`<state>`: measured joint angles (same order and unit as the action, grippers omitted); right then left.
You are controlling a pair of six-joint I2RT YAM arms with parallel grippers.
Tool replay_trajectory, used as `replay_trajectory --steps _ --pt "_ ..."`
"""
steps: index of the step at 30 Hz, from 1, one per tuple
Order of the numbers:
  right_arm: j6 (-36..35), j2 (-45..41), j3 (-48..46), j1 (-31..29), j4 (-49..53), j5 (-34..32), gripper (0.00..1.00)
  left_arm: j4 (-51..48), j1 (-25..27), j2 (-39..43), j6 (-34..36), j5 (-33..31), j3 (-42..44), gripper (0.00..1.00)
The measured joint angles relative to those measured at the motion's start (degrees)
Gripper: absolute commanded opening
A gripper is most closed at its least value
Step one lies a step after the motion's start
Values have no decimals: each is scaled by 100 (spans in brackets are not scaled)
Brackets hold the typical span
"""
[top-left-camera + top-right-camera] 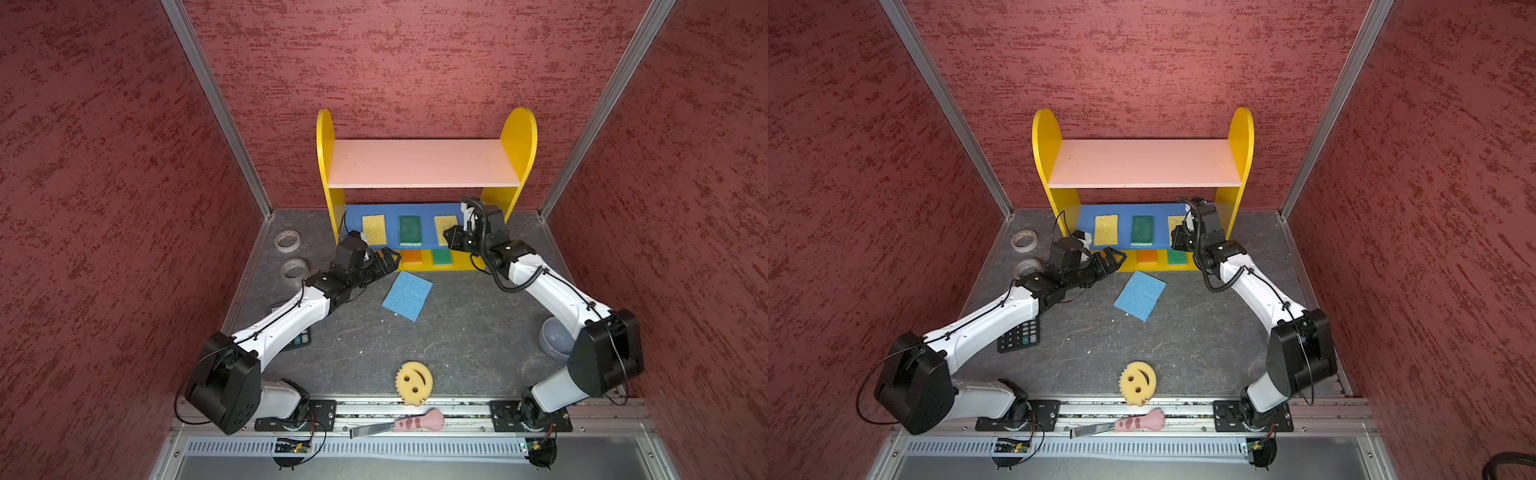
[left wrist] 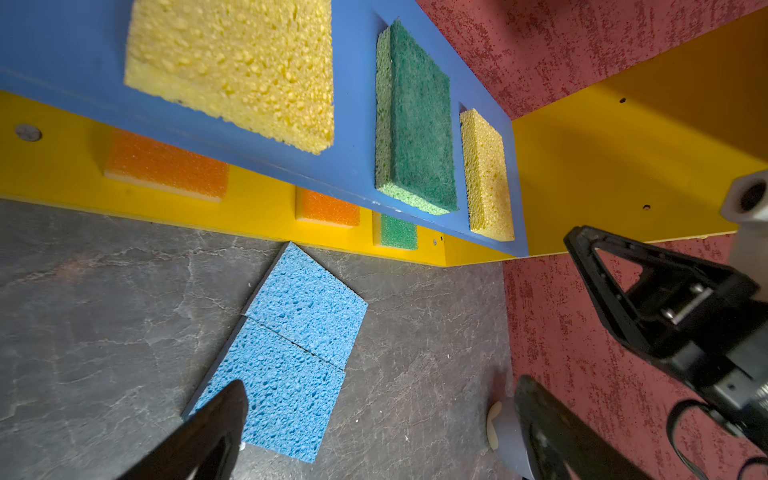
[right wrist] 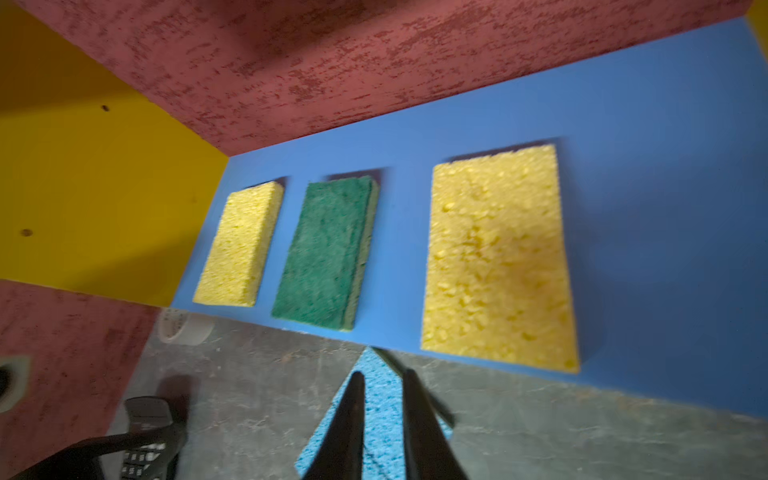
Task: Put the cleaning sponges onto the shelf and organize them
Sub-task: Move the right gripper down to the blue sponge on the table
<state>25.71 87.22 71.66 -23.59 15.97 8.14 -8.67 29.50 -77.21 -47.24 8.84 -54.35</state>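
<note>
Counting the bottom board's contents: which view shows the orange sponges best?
The left wrist view: both orange sponges show clearly on the yellow base. Both top views show only one's front strip below the blue board; the other is mostly hidden. The right wrist view shows neither.

Just before the shelf [image 1: 424,164], paired sponges [image 1: 407,295]; round sponge [image 1: 413,382] farther forward
</note>
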Motion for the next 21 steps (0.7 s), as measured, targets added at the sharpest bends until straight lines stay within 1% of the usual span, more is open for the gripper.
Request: replay_trajectory --steps 2,3,5,7,8,10,13,15,16,18,19,20,21 --pt "166 -190 -308 -345 -68 -146 45 -48 -26 103 57 2 31 96" --pt "275 -273 -516 -566 -146 -260 49 -59 -33 190 83 7 79 93" --pt "542 -448 -992 -925 -341 -498 54 -85 -70 358 138 9 216 89" --pt "863 -645 -1561 -1252 -540 -625 57 -127 -129 509 168 7 380 81" --pt "1034 -715 -1847 -1364 -671 -675 59 -144 -166 573 181 4 472 79" --pt "1375 -758 -2315 -1464 -828 -765 62 -190 -245 647 177 9 632 78" --pt "1816 -715 -2830 -1495 -992 -855 65 -238 -358 664 170 13 815 82" --pt "2070 -684 -3101 -1495 -1187 -883 66 -249 -413 662 175 20 914 80" --pt "2173 -664 -3187 -1495 -1257 -885 66 -245 -426 662 177 28 946 76" --pt "2358 -581 -3298 -1495 -1449 -883 67 -205 -448 647 201 79 1008 63" --pt "2422 -529 -3307 -1495 -1528 -876 67 -164 -448 627 192 125 1029 59" --pt "2494 -446 -3305 -1495 -1644 -861 67 -111 -452 592 199 151 1049 54" --pt "2535 -358 -3292 -1495 -1764 -848 67 -61 -459 553 197 177 1071 53"
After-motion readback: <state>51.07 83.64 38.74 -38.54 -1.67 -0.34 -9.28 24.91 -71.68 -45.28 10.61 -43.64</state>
